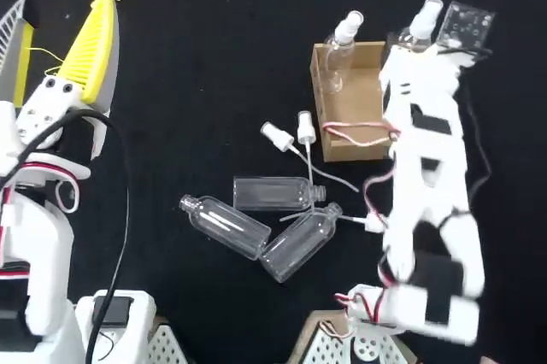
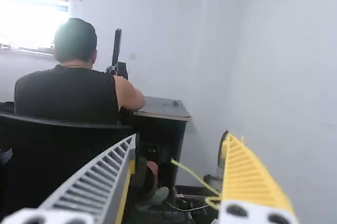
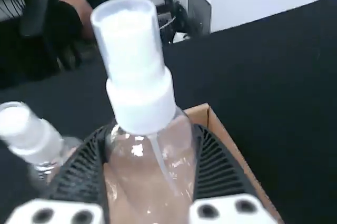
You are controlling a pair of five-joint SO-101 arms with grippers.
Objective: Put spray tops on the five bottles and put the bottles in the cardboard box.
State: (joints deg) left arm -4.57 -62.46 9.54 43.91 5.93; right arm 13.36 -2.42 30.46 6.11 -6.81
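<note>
Jaws of the right gripper (image 3: pixel 152 145) are closed against both sides of a clear bottle (image 3: pixel 150 176), which stands upright between the ribbed black fingers (image 3: pixel 79 171) with a white spray top (image 3: pixel 138 71) fitted on its neck. In the high view this held bottle hangs at the far right corner of the cardboard box (image 1: pixel 350 152), beside the white right arm (image 1: pixel 423 167) that stretches along the box's right side. A second capped bottle (image 1: pixel 340 49) stands at the far left of the box; whether its base rests inside cannot be told. On the black table (image 1: pixel 188 99) left of the box lie two loose spray tops (image 1: pixel 291 135), close together, their thin tubes trailing toward the near side. Nearer the arms' bases, three uncapped bottles lie on their sides in a cluster: one middle bottle (image 1: pixel 273 193), one left bottle (image 1: pixel 224 226) angled with its neck toward the left, and one near bottle (image 1: pixel 301 240), its neck touching the middle one. The left gripper (image 1: pixel 55 18) is at the table's left edge, well apart from the bottles, its grey and yellow fingers spread wide with nothing between them.
</note>
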